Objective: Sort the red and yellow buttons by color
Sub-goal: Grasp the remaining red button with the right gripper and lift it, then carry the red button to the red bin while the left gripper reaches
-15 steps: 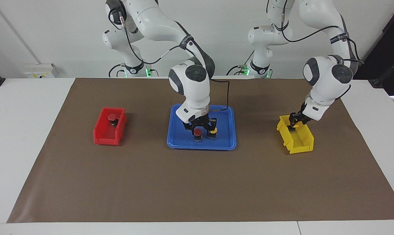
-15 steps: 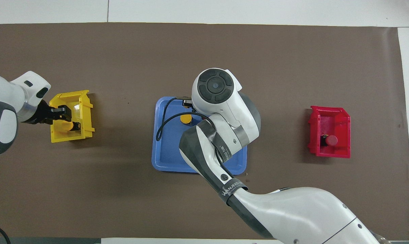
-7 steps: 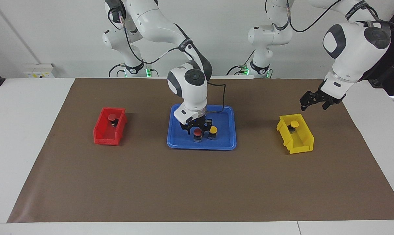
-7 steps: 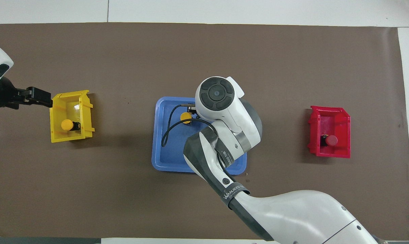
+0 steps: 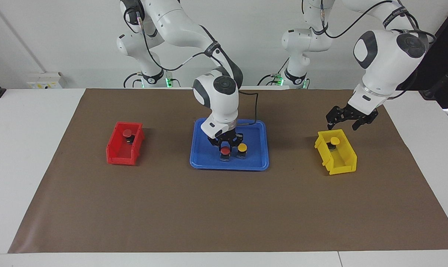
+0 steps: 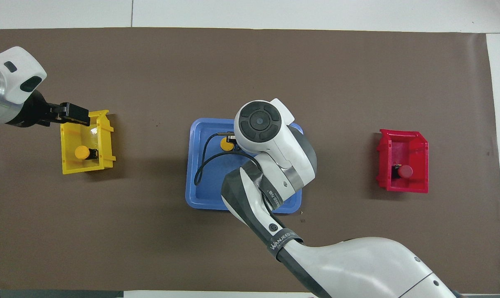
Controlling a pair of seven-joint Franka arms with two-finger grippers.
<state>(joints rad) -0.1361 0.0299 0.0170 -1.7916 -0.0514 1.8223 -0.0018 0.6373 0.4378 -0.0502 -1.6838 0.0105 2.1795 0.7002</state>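
Note:
A red button (image 5: pixel 225 150) and a yellow button (image 5: pixel 242 147) stand side by side on the blue tray (image 5: pixel 205 159). My right gripper (image 5: pixel 226 142) is half open and closing on the red button. In the overhead view my right arm hides that button, and only the tray's yellow button (image 6: pixel 226 143) shows. Another red button (image 5: pixel 127 132) lies in the red bin (image 5: pixel 121 155). Another yellow button (image 5: pixel 334 141) lies in the yellow bin (image 5: pixel 342 167). My left gripper (image 5: pixel 345 121) is open and empty in the air, over the yellow bin's end farther from the robots.
A brown mat (image 5: pixel 224 207) covers the table. The red bin (image 6: pixel 403 188) sits toward the right arm's end and the yellow bin (image 6: pixel 84 167) toward the left arm's end, with the blue tray (image 6: pixel 208 190) between them.
My left gripper let go of the yellow button in the yellow bin, rose out of it, then came back a little toward the bin. My right gripper stayed low and is now closing on the tray's red button.

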